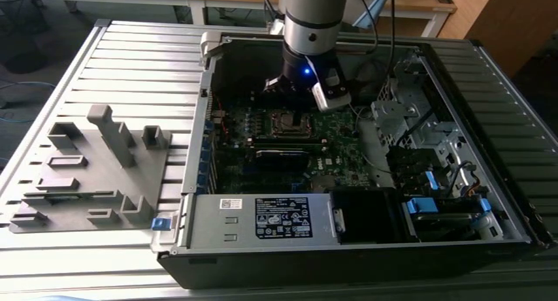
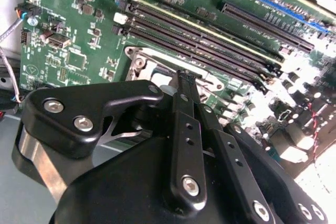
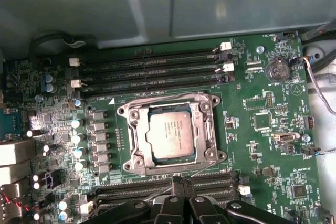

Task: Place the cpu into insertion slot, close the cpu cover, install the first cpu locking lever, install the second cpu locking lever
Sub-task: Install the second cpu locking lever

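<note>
The cpu point(image 3: 169, 136), silver-grey, lies flat in the insertion slot point(image 1: 292, 122) on the green board. The cpu cover point(image 3: 209, 129), a silver frame, lies down around it with the chip showing through its window. Thin wire levers run along the frame's edges. My gripper point(image 3: 179, 181) is shut, its black fingers point(image 2: 184, 85) pressed together with nothing visible between them. The tips sit just off one edge of the cover point(image 2: 143, 60), close to a wire lever point(image 3: 157, 192) there. In the exterior view the gripper point(image 1: 296, 95) hangs inside the case, just above the socket.
Long black memory slots point(image 3: 147, 72) flank the socket on two sides. The open computer case point(image 1: 202, 105) walls the board in, with a power supply box point(image 1: 261, 216) in front and a drive cage point(image 1: 410, 118) at the exterior view's right. A grey fixture point(image 1: 87, 170) lies outside the case.
</note>
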Robot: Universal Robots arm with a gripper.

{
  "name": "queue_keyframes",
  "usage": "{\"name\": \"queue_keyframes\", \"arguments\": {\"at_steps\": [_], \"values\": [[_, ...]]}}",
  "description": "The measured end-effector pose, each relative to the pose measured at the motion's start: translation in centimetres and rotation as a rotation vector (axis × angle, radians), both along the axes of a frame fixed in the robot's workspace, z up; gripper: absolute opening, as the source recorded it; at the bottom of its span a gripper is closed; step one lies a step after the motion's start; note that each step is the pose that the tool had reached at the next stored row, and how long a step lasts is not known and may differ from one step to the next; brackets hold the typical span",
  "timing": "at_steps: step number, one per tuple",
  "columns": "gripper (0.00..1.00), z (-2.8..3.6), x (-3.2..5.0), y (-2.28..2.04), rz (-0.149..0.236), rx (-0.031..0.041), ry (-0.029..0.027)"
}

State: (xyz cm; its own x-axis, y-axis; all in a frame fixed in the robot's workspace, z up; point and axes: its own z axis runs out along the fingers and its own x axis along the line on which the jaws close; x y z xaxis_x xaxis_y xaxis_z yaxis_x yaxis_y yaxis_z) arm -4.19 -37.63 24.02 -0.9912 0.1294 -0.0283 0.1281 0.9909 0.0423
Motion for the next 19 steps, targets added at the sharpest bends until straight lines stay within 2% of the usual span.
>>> {"name": "queue_keyframes", "arguments": {"at_steps": [7,15,19], "values": [[0.11,-0.09,-1.16,-0.16,0.001,-0.0008,-0.0007],[0.11,-0.43,-2.48,-0.29,0.001,-0.0073,-0.0009],[0.11,-0.51,-2.63,-0.3,0.001,-0.008,-0.0009]]}}
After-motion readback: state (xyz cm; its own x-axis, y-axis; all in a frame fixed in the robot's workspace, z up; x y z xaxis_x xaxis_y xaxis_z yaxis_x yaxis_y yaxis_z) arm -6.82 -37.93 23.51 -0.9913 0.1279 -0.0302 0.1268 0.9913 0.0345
